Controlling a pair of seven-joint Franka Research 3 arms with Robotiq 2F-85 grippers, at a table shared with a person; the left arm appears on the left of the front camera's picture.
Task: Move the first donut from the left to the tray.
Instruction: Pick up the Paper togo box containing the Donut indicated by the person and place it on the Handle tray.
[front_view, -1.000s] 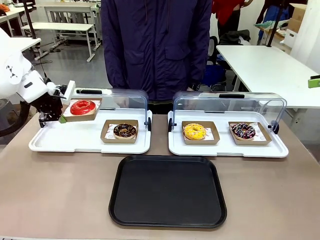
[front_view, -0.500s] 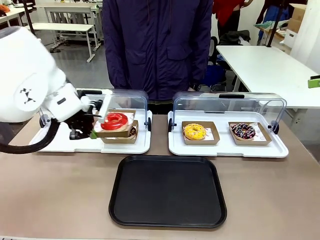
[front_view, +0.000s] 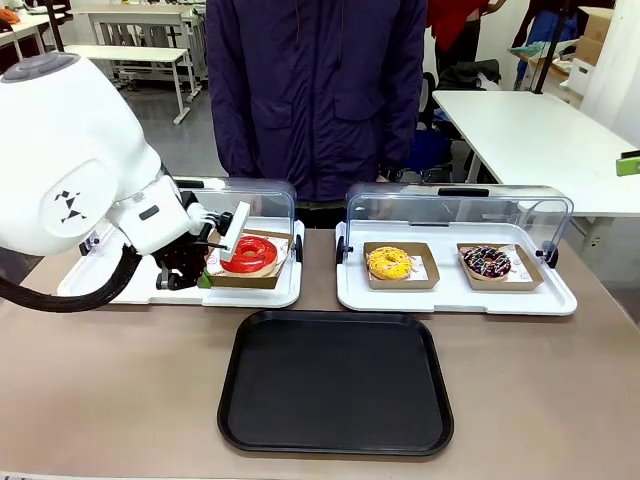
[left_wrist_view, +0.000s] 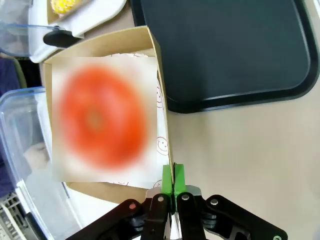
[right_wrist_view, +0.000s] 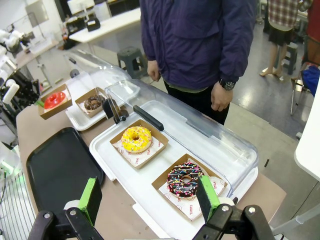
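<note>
One step done: red donut (front_view: 249, 254) is riding in its cardboard holder (front_view: 243, 277), lifted over the left white tray (front_view: 110, 288).
Grip: left gripper (left_wrist_view: 173, 181) is pinching the holder's wall, pads clenched on it.
Right gripper (right_wrist_view: 150, 197): hanging with jaws spread, holding nothing.
Remaining: black tray (front_view: 335, 382), nearer and to the right, is waiting bare; carrying across and setting down look left.

Left arm (front_view: 70, 190): bulbous white shell, small black diamond marks, thick black cable looped beneath. Pincers black-linked with green pads (left_wrist_view: 167, 181). Person (front_view: 315, 95) wore dark navy jacket; wristwatch (right_wrist_view: 227, 85) on one wrist.
</note>
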